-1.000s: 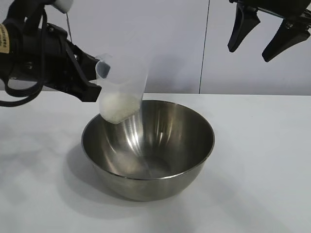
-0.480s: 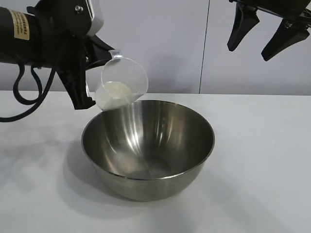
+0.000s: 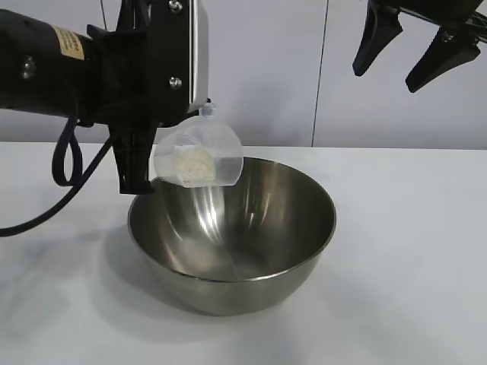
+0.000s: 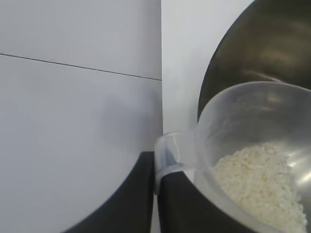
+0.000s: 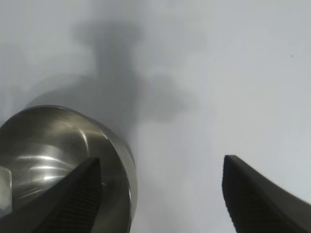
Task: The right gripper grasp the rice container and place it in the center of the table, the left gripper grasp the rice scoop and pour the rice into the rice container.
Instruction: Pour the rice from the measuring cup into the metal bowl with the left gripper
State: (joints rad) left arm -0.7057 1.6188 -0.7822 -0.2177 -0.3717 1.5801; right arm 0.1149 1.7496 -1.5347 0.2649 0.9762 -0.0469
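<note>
The large round stainless-steel rice container (image 3: 232, 228) stands upright near the middle of the plain white surface (image 3: 411, 251). The left end effector (image 3: 141, 163), black with a black cable looping below the arm, is positioned above the container's left rim and is clamped shut on the handle of the small translucent plastic rice scoop (image 3: 199, 156). The scoop is tipped on its side, with its open mouth over the container's rim. The white rice (image 3: 192, 163) lies heaped against the lower wall of the scoop; in the left wrist view the grains (image 4: 260, 179) sit inside the cup (image 4: 243, 145) with the container's dark interior (image 4: 262, 43) beyond. The right end effector (image 3: 411, 49) hangs high above the surface, right of the container, jaws spread apart and holding nothing.
</note>
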